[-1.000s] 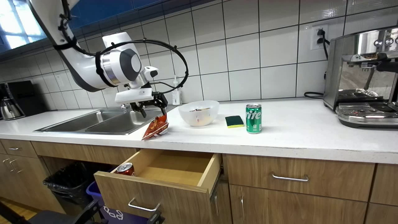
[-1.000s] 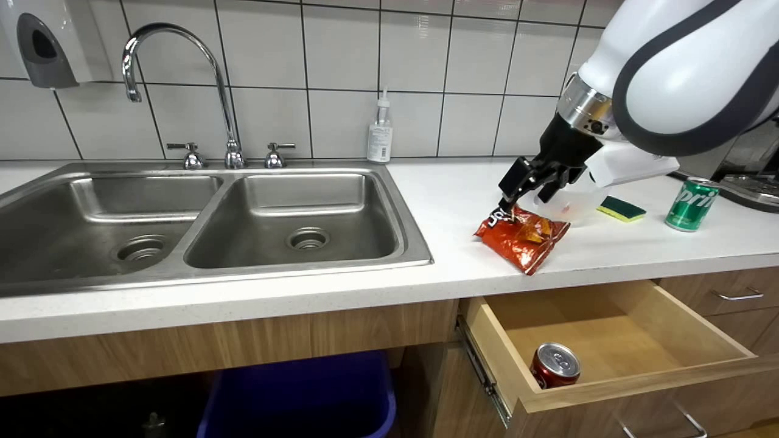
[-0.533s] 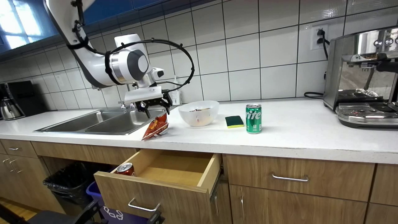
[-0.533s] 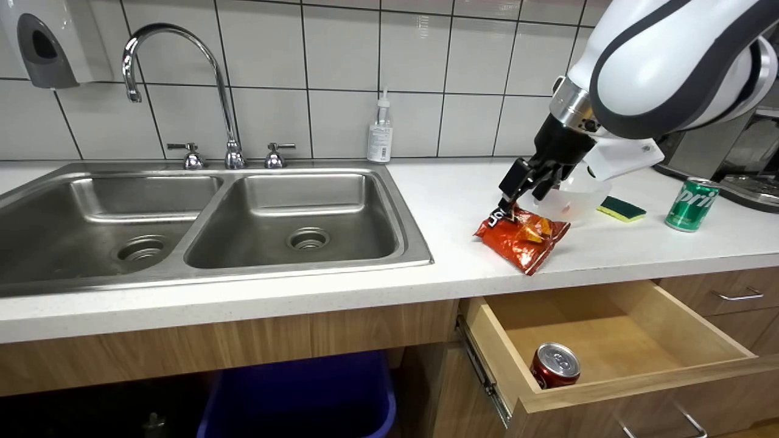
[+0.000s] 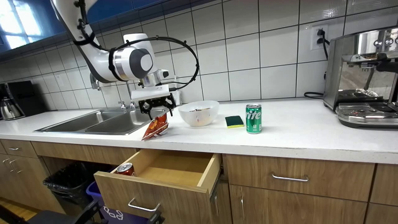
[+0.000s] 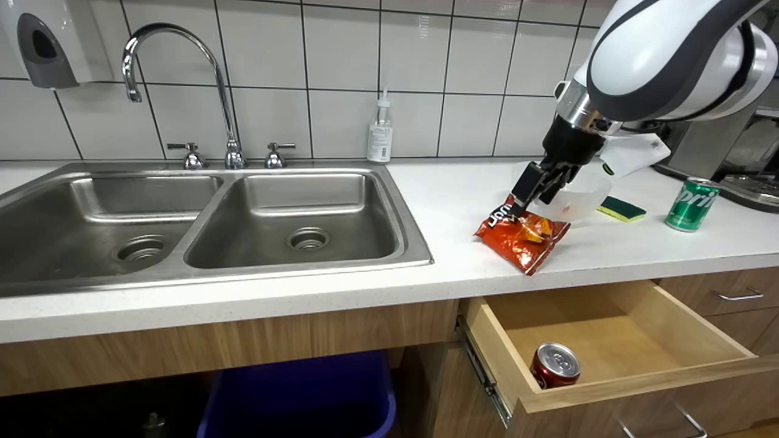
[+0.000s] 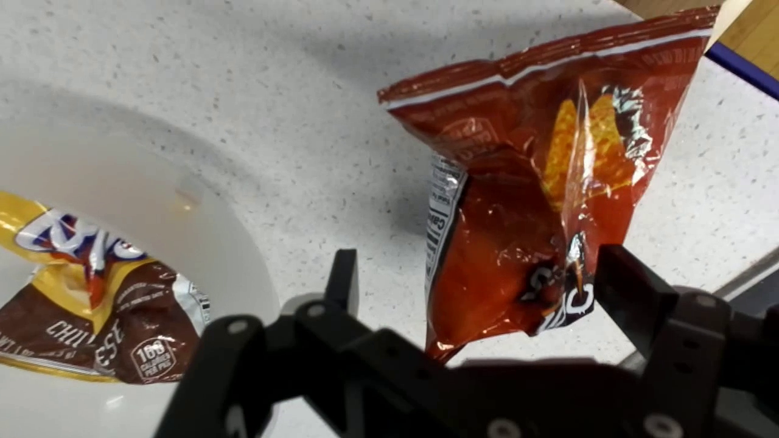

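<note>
Red chip bag (image 7: 481, 201) sits tilted on the white counter (image 5: 295, 130), under the gripper (image 7: 478, 267), whose fingers (image 7: 344, 280) stand spread wide. In the wrist view the bag lies between them: a gap shows at the left-hand finger, while the right-hand one overlaps the bag's edge, and contact there cannot be told.

In an exterior view, a black coffee maker (image 5: 20, 96) stands well to the left of the gripper. A black-lined bin (image 5: 70, 180) is lower left of it, under the counter, and the steel sink (image 5: 108, 126) lies just left of and behind it. Below the gripper, an open drawer (image 5: 177, 165) holds a red can (image 5: 126, 169) near its left front corner. Just right of the gripper, a translucent bowl (image 5: 189, 116) contains a brown and yellow snack bag (image 7: 109, 298). Farther right of the gripper come a sponge (image 5: 234, 121), an upright green can (image 5: 253, 119) and, well apart, a silver espresso machine (image 5: 367, 77).
</note>
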